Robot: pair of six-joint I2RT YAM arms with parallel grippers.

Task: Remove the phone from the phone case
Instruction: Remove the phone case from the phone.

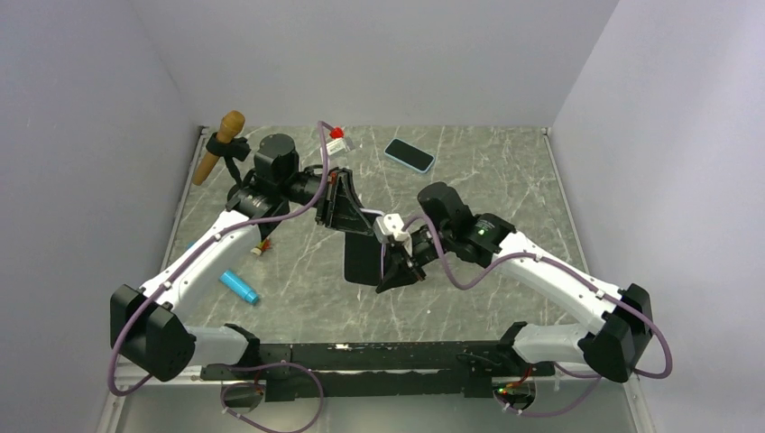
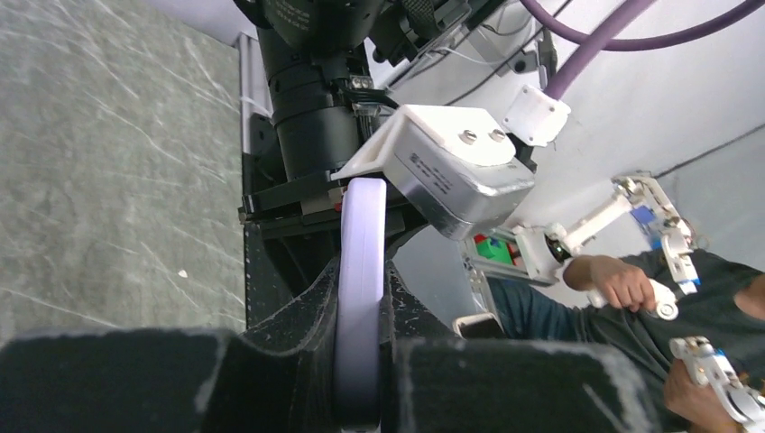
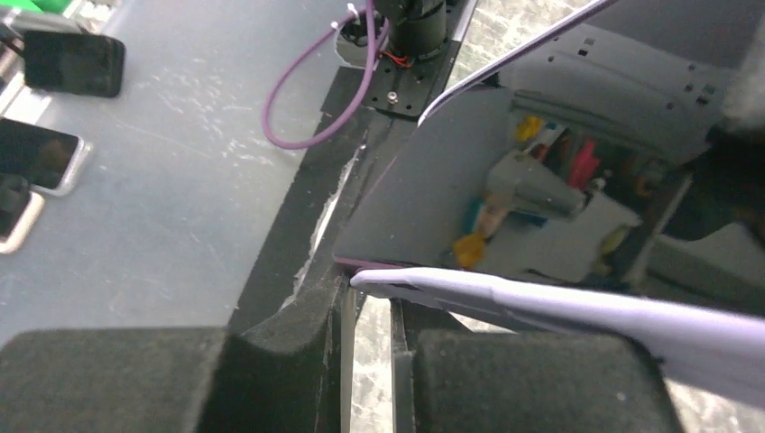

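Note:
The phone (image 1: pixel 364 258), dark screen up, sits in a lavender case and is held in the air between both arms over the table's middle. My left gripper (image 1: pixel 340 204) is shut on the case's upper end. The left wrist view shows the lavender case edge (image 2: pixel 361 271) clamped between my fingers (image 2: pixel 298 334). My right gripper (image 1: pixel 398 271) is at the phone's lower right corner. In the right wrist view its jaws are almost closed at the corner of the case (image 3: pixel 541 307). There the lavender rim stands slightly away from the dark glass (image 3: pixel 424 198).
A second phone in a light blue case (image 1: pixel 410 154) lies at the back. A small red and white item (image 1: pixel 337 140) lies at the back centre. A wooden-handled tool (image 1: pixel 219 144) lies at the far left. A blue tube (image 1: pixel 239 287) lies near the left arm.

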